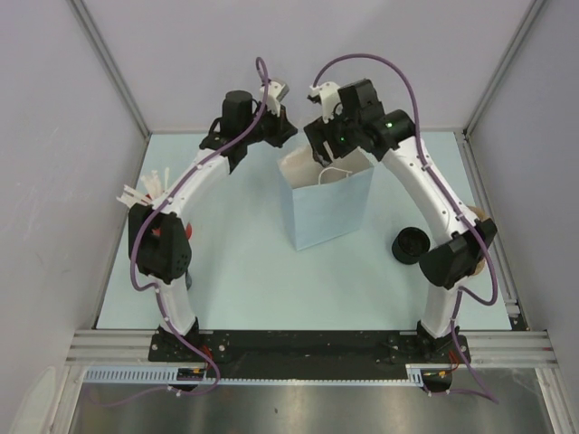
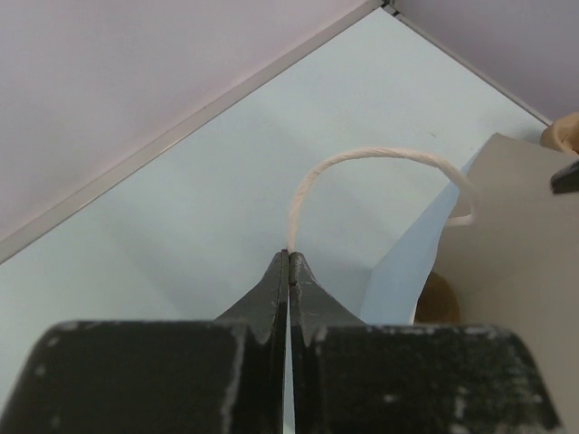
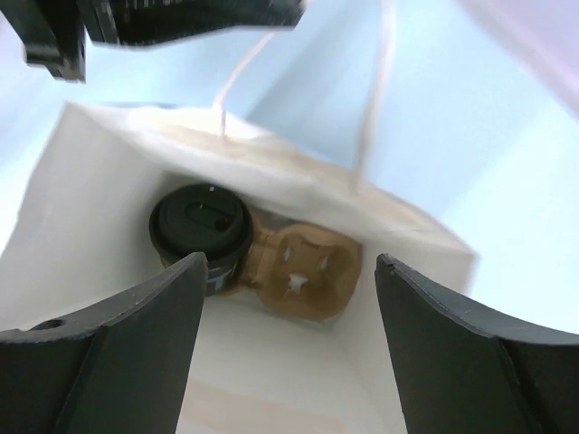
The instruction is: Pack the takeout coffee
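A takeout coffee, black with a round sip lid, sits in a brown pulp carrier at the bottom of the pale-blue paper bag. My right gripper hangs open over the bag's mouth with nothing between its fingers; in the top view the right gripper is at the bag's back rim. My left gripper is shut on the bag's white string handle, holding it up behind the bag; the top view shows the left gripper by the bag's back left corner. A second black cup stands on the table by the right arm.
White straws stand at the table's left edge beside the left arm. A tan object lies at the right edge behind the right arm's elbow. Grey walls enclose the pale table on three sides.
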Motion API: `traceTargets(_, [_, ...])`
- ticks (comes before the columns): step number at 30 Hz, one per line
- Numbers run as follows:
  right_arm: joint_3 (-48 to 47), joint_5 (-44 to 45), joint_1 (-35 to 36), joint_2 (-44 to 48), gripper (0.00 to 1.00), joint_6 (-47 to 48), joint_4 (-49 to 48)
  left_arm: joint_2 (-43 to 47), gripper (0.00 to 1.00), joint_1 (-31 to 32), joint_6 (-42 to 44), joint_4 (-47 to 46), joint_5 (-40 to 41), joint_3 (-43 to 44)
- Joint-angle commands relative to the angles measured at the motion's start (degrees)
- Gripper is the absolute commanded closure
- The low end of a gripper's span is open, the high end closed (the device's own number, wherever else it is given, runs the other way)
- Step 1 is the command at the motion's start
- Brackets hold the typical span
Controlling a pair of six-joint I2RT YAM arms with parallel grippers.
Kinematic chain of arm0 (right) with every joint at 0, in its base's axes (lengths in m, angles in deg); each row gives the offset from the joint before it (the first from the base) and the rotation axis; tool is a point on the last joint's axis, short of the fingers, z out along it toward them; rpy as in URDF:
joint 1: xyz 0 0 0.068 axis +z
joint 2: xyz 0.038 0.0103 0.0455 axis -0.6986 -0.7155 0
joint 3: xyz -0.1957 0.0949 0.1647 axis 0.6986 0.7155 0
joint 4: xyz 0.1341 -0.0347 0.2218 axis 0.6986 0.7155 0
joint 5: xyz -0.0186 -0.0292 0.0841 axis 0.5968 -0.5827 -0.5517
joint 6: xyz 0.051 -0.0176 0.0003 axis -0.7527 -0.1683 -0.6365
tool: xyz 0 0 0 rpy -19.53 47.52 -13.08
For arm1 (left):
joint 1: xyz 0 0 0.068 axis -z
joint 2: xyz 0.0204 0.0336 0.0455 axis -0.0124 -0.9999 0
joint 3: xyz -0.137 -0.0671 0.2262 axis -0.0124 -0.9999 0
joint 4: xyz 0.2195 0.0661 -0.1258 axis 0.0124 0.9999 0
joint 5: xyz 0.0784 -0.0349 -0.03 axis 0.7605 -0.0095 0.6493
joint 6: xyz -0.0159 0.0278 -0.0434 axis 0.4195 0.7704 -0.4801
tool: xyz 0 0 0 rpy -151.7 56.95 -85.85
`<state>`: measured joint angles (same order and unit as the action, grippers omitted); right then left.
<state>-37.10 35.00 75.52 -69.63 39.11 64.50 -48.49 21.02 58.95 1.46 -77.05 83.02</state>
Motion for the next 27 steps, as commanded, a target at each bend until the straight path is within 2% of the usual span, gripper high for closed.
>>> traceTargets(1, [-4.22, -3.17, -2.63, 5.74, 0.2, 0.17, -3.82, 3.55, 1.0, 0.67, 0.27, 0.44, -1.67, 5.07])
traceTargets(17, [-2.82, -7.75, -10.72, 9.17, 0.19, -2.21, -5.93, -0.4, 0.99, 2.34, 2.47, 2.99, -0.26, 12.64])
traceTargets(18, [-1.95, -8.01, -10.72, 9.61, 0.19, -2.21, -6.02, -0.32, 0.95, 2.35, 2.56, 3.17, -0.09, 12.64])
traceTargets(19, [-1.33, -8.1, -11.07, 9.87, 0.19, -2.21, -6.37, -0.32, 0.74, 2.35, 2.73, 3.26, 0.35, 12.55])
traceTargets(21, [-0.01, -8.37, -11.16, 10.66, 0.19, -2.04, -7.16, 0.12, 0.64, 2.35, 3.26, 3.35, 0.88, 11.94])
traceTargets(22, [1.56, -8.37, -11.42, 11.1, 0.19, -1.95, -7.51, 0.38, 0.51, 2.35, 3.43, 3.26, 1.58, 11.24])
traceTargets(25, [3.33, -8.89, -12.21, 12.07, 0.18, -1.77, -8.31, 1.88, 0.29, 2.0, 3.79, 2.73, 2.29, 10.27])
traceTargets(27, [4.12, -10.03, -13.0, 12.77, 0.18, -1.69, -8.57, 3.02, 0.23, 1.82, 3.79, 2.91, 2.29, 10.35])
